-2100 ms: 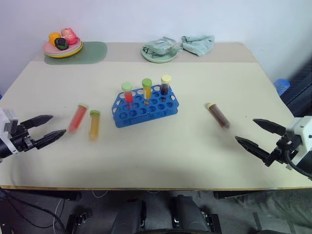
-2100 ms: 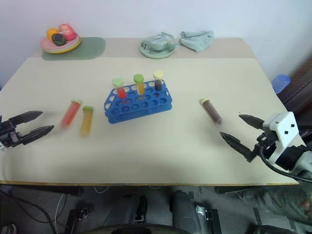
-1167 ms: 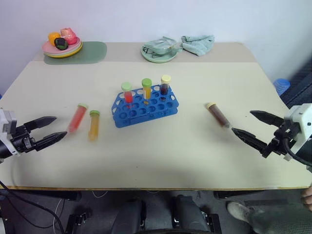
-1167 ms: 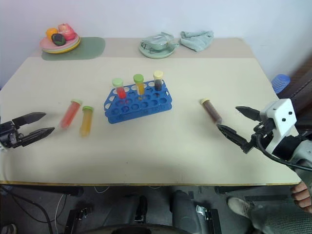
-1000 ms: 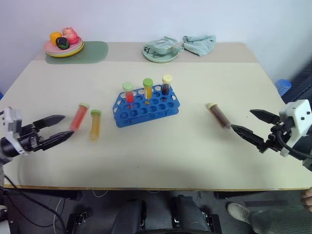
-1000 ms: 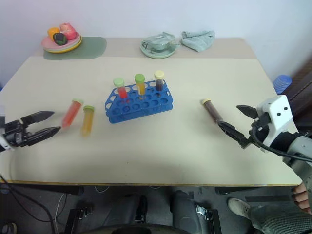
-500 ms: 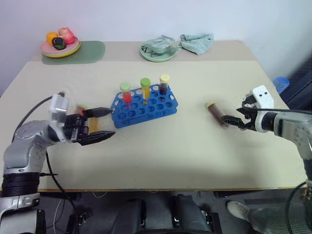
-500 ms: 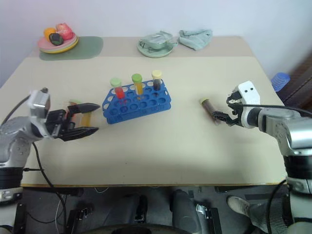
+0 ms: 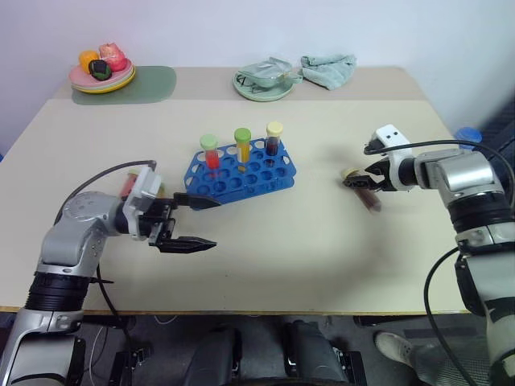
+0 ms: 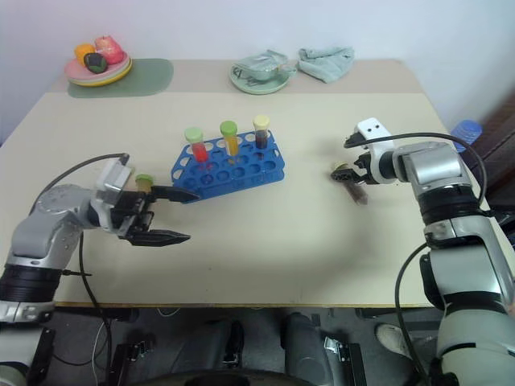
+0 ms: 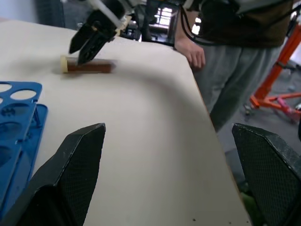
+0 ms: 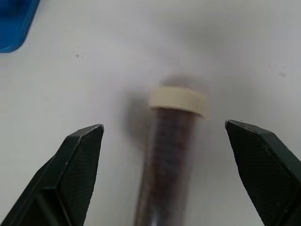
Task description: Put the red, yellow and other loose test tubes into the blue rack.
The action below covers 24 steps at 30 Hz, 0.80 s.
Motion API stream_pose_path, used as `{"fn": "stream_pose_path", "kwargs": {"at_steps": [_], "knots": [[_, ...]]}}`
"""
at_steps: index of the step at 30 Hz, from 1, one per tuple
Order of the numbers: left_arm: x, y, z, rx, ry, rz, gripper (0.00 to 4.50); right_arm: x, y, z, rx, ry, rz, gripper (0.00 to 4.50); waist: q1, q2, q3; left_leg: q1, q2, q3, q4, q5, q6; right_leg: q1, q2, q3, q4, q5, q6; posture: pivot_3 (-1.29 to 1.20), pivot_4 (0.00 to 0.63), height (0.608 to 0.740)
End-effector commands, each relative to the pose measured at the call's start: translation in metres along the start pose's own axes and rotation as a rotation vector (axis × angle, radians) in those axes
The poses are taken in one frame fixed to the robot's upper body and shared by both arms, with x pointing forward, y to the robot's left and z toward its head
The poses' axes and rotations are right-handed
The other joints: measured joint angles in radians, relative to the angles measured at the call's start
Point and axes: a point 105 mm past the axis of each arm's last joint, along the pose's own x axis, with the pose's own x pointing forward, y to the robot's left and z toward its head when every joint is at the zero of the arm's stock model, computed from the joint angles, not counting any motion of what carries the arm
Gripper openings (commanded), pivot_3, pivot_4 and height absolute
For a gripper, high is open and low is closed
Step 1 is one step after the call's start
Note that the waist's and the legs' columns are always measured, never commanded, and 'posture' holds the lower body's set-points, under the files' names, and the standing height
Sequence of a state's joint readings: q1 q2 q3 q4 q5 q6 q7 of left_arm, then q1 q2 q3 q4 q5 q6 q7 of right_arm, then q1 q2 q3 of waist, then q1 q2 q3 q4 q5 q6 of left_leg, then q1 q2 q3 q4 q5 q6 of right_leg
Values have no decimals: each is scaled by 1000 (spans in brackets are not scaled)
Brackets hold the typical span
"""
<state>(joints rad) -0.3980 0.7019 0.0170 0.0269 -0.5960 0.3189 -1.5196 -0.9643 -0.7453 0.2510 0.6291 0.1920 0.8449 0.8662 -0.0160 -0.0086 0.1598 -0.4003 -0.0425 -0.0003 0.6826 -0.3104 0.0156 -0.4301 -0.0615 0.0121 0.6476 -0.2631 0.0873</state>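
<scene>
**Both claws spread, brown tube framed by the right one**

Head views: your right gripper (image 9: 360,180) sits over the capped end of the dark brown tube (image 9: 368,197), which lies flat on the table (image 9: 322,241) to the right of the blue rack (image 9: 241,170). Whether a fingertip touches the tube you cannot tell from here. Your left gripper (image 9: 193,221) hovers just in front of the rack's left corner, fingers spread and pointing toward the right — nothing is between them. Three capped tubes stand upright in the rack's back row: red liquid, orange-yellow liquid and dark liquid. Behind your left arm you can pick out the green cap of the orange-yellow tube (image 10: 143,180) lying on the table, and a sliver of the red tube (image 9: 127,182); the arm hides most of both. At the far edge stand a plate of fruit (image 9: 102,71) on a green mat, a pale green dish (image 9: 263,84) and a crumpled cloth (image 9: 328,69).

Left wrist view: your two fingers stand wide apart over bare table, with the rack's edge to one side. Across the table the right gripper hangs over the brown tube, and a person's hand (image 11: 190,49) shows beyond the table's edge.

Right wrist view: your fingers are spread wide, one on each side of the brown tube — its pale yellow cap (image 12: 178,100) lies between them, clear of both.
</scene>
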Motion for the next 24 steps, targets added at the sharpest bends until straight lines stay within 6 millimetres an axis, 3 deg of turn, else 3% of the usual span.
{"fn": "stream_pose_path", "kwargs": {"at_steps": [1, 9, 12, 17, 18, 22, 24], "knots": [[6, -2, 2, 25, 10, -16, 4376, -2, -6, 11, -20, 2, -30, 4251, 0, 0, 0, -1, 0, 0, 0, 0, 0, -1, 0, 0, 0, 0, 0, 0, 150, 740], [11, -4, 0, 3, -11, -9, 4376, 7, -19, 3, 13, 101, -77, 4251, -1, 0, 0, -6, 0, 0, 2, 2, -2, -7, 0, 0, 3, 0, 0, 0, 150, 740], [13, -6, -3, -2, -17, -2, 4500, 11, -20, 0, 0, 126, -81, 3369, -3, 0, 0, -6, 0, 0, 2, 2, -2, -7, 0, 0, 3, 0, 0, 0, 150, 740], [14, -7, -3, -11, -29, 6, 4500, 15, -16, -3, -17, 147, -60, 988, -4, 0, 0, -6, 0, 0, 2, 2, -3, -7, 0, 0, 3, 0, 0, 0, 150, 740], [14, -7, -3, -11, -31, 10, 4500, 16, -15, -1, -19, 142, -54, 800, -4, 0, 0, -6, 0, 0, 2, 2, -3, -6, 0, 0, 3, 0, 0, 0, 150, 740], [13, -5, -1, -9, -43, 22, 4500, 11, -8, 18, -30, 75, -13, 800, -5, 0, 0, -6, -1, 0, 2, 2, -3, -6, 0, 0, 4, 0, 0, 0, 150, 740], [10, -4, -1, -11, -45, 46, 4500, -4, 16, 54, -38, -87, 135, 800, -5, 1, 0, -6, 0, 0, 2, 2, -3, -7, 0, 0, 4, 0, 0, 0, 150, 740]]}}
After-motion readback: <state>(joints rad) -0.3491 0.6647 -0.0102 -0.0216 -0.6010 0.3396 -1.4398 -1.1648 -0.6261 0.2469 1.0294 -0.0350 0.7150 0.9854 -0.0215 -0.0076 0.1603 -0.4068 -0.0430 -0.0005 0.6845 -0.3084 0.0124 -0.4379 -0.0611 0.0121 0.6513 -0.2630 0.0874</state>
